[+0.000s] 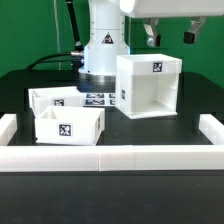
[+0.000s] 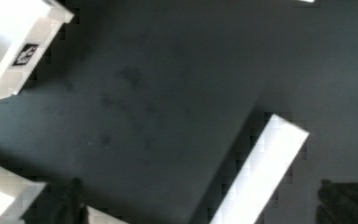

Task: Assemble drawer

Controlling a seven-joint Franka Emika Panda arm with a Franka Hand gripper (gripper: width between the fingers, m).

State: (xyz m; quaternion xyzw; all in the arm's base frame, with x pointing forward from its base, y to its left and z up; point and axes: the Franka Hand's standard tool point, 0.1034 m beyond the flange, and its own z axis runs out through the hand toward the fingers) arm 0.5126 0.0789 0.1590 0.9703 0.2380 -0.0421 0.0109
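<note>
The white open-fronted cube case (image 1: 150, 85) stands on the black table at the exterior view's right, with a tag on its top rim. Two white open-topped trays lie to its left: one in front (image 1: 68, 125) with a tag on its front wall, and one behind it (image 1: 52, 98). My gripper (image 1: 170, 38) hangs in front of the case, clear of it, open and empty. In the wrist view my gripper (image 2: 202, 205) shows two dark fingers set wide apart over black table. A white tagged piece (image 2: 16, 55) and a thin white edge (image 2: 268, 165) show there; I cannot tell which parts they are.
The marker board (image 1: 97, 98) lies flat between the trays and the case, by the robot base (image 1: 103, 55). Low white wall segments edge the table at the front (image 1: 110, 157), the left (image 1: 8, 125) and the right (image 1: 212, 128).
</note>
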